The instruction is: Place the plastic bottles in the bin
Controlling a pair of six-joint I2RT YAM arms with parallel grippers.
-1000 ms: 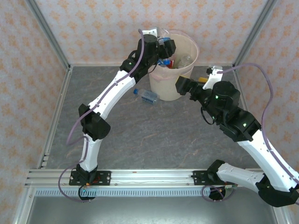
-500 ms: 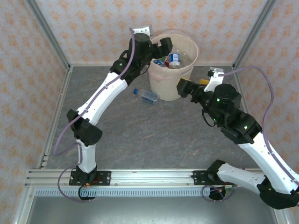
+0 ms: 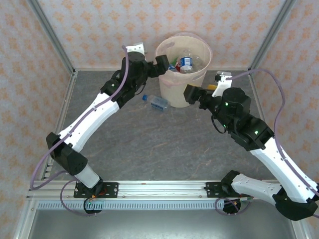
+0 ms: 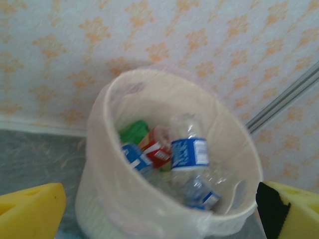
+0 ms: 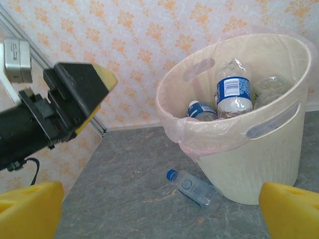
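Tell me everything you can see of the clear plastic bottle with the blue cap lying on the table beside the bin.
The clear plastic bottle is see-through, with a blue cap and a bluish label. It lies on its side on the grey marbled tabletop, at the foot of the cream round bin on the left arm's side, cap pointing away from it. Whether its base touches the bin is unclear. Nothing holds it.
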